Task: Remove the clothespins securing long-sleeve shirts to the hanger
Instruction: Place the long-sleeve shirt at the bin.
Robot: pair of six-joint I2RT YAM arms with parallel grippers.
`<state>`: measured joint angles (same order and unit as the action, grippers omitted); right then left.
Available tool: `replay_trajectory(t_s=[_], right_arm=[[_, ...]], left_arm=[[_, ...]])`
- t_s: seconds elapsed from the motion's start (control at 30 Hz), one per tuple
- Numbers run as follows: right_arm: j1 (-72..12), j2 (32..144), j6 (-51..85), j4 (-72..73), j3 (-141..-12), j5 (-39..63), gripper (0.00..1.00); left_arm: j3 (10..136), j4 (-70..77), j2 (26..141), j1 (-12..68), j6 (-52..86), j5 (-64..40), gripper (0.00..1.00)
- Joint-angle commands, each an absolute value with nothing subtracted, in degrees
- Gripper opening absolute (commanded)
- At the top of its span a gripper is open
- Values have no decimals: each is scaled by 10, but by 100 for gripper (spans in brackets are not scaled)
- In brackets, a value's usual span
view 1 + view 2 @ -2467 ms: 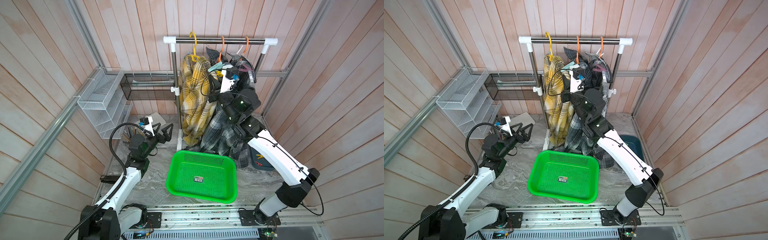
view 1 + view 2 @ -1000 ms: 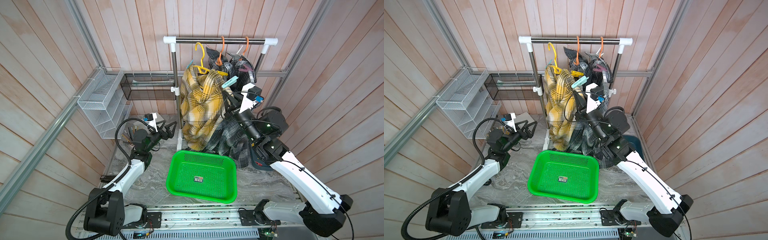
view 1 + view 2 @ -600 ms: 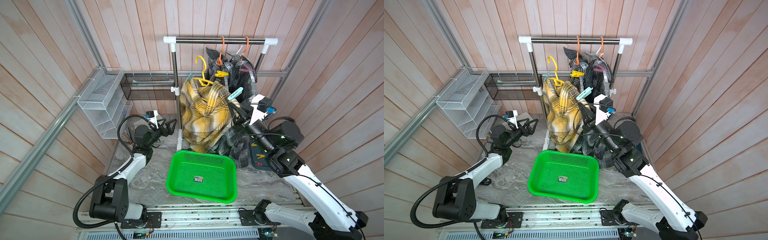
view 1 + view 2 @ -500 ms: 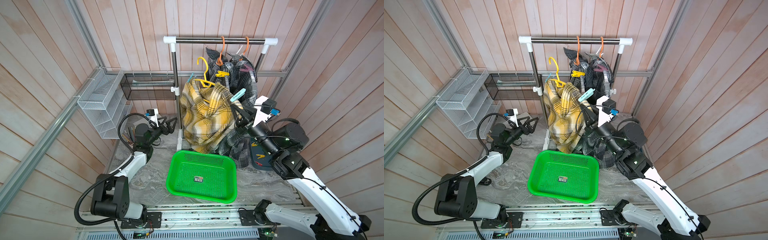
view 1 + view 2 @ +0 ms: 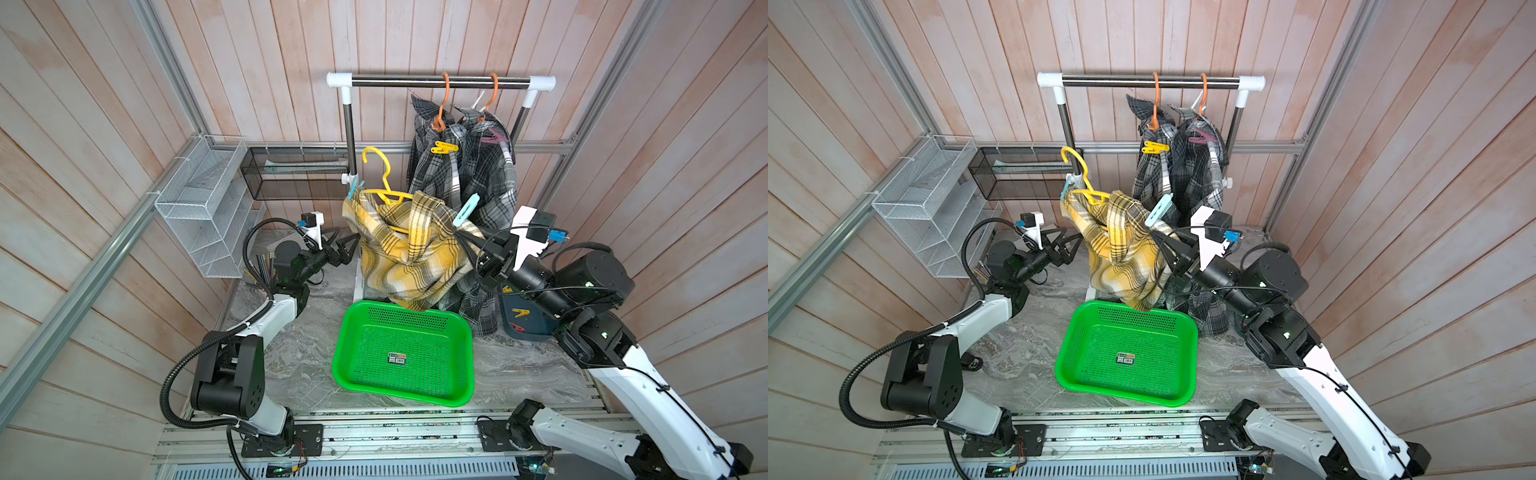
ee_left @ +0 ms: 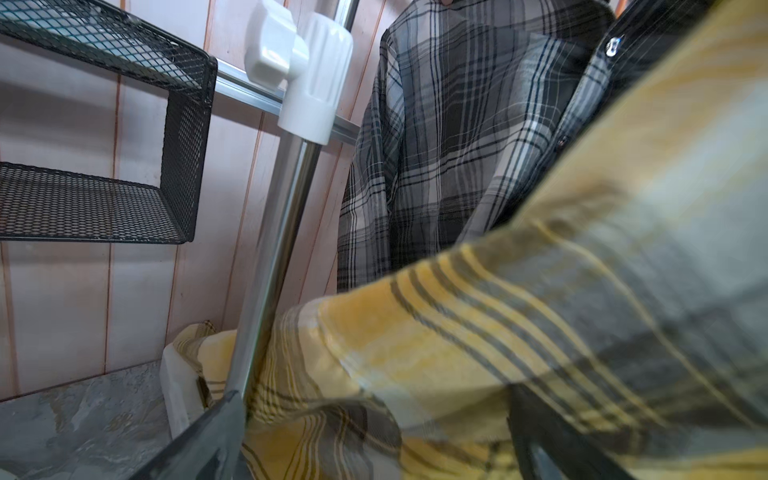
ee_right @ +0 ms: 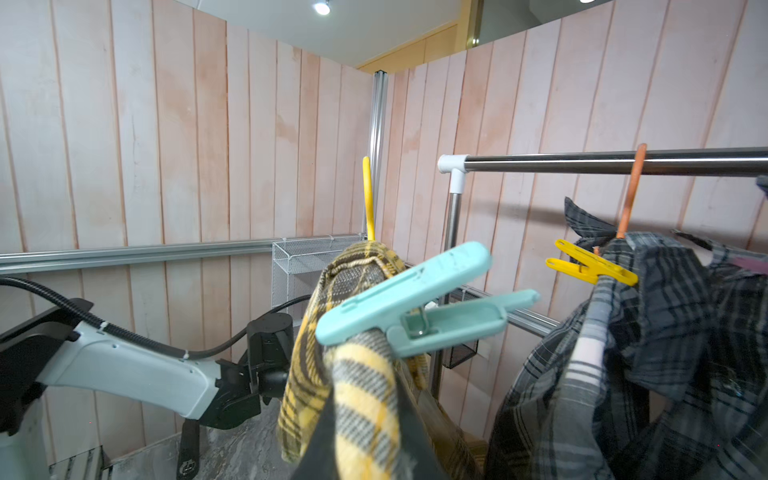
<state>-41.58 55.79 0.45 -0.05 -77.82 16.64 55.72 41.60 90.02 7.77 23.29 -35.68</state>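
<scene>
Small label (image 5: 397, 358) in green basket (image 5: 403, 395); yellow clothespin (image 5: 518, 311) in blue bin (image 5: 524, 331)

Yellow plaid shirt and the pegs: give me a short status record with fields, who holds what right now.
yellow shirt: off the rail, on its yellow hanger, hem near the green basket's far rim
right gripper: shut on the yellow shirt at one shoulder
left gripper: open, beside the shirt's other side, holding nothing
teal clothespin: clipped on, beside the right gripper
second teal clothespin: clipped at the other shoulder
grey shirts: hung on the rail, yellow clothespin and mauve clothespin clipped on
</scene>
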Motion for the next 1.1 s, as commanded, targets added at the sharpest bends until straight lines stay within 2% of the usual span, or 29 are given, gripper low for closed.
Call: replay_trajectory(t_s=[0.0, 0.1, 0.17, 0.2, 0.3, 0.4, 0.47, 0.6, 1.07], right_arm=[[-418, 564, 27, 64, -825, 236, 0], [-418, 579, 38, 83, -833, 257, 0], [-417, 587, 45, 100, -834, 265, 0], [-417, 593, 46, 109, -835, 267, 0], [-418, 610, 52, 143, -836, 270, 0], [-417, 633, 55, 173, -841, 274, 0], [-414, 653, 58, 192, -849, 274, 0], [-405, 701, 79, 230, -874, 292, 0], [-377, 799, 120, 304, -971, 302, 0]], left_arm=[[588, 431, 920, 69, 201, -367, 100], [606, 432, 932, 65, 196, -373, 100], [622, 434, 935, 64, 196, -390, 94], [628, 437, 934, 64, 201, -403, 85], [638, 461, 923, 65, 224, -435, 42], [638, 466, 902, 71, 223, -438, 18], [638, 456, 884, 76, 217, -435, 10], [632, 457, 836, 87, 211, -429, 1], [694, 401, 731, 111, 210, -376, 0]])
